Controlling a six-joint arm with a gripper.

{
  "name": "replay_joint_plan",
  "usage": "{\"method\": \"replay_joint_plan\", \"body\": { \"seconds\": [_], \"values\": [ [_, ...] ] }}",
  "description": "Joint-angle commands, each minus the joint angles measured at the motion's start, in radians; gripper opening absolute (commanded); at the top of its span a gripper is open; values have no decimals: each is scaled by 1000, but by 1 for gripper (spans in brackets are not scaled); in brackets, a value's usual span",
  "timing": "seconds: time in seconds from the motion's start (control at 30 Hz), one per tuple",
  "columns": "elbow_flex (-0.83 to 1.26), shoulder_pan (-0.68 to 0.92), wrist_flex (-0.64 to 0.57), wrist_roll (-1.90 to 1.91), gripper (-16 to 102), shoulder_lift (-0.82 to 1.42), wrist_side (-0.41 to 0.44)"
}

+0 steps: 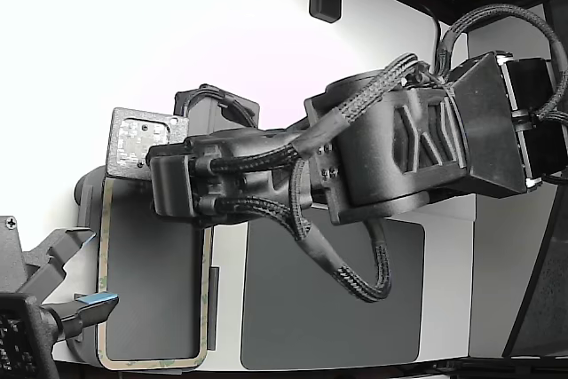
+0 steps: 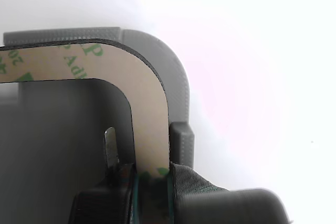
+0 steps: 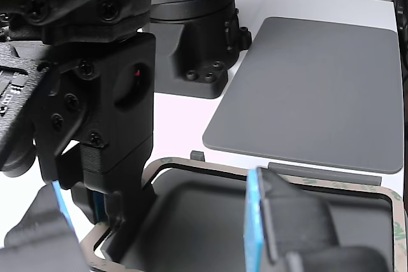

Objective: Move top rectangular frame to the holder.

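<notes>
In the wrist view, the black gripper (image 2: 152, 190) is closed on one short side of the thin tan rounded-rectangle frame with green printed marks (image 2: 149, 108), one finger (image 2: 111, 148) inside the open centre and the other at the outer edge. Just beyond the frame's rounded corner, the light grey plastic holder tray (image 2: 168, 59) shows its ribbed rim, with a small raised grey tab (image 2: 181, 140) touching the frame's outer edge near the grip.

In the other view, the frame (image 3: 331, 183) sits over the holder, whose dark recessed floor (image 3: 191, 221) shows through the open centre; small raised tabs (image 3: 197, 155) stand just outside the frame's far edge. A second gripper with blue finger pads (image 3: 252, 221) is in the foreground at 6 o'clock, blurred. Beyond the frame, at 1 o'clock, lies a larger flat dark grey mat (image 3: 319, 87) on the white desk (image 3: 185, 119), and a black arm base (image 3: 191, 42) stands at 11 o'clock.

In the exterior view, the frame (image 1: 105, 264) lies at 8 o'clock, outlining the holder (image 1: 151, 290). The black arm with braided cables (image 1: 382, 148) reaches across from 3 o'clock, its gripper (image 1: 173, 188) at the frame's upper edge. The dark grey mat (image 1: 328, 308) sits just beside the holder toward 5 o'clock.
</notes>
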Motion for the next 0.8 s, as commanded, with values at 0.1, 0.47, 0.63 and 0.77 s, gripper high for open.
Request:
{"method": "replay_joint_plan", "body": {
  "seconds": [0.1,0.47,0.63,0.77],
  "values": [
    [-9,-18,-11,8,-11,20,0],
    [18,-18,-18,5,-10,31,-18],
    [44,-21,-37,9,-10,40,-18],
    [55,-25,-52,6,-10,40,-21]
  ]
}}
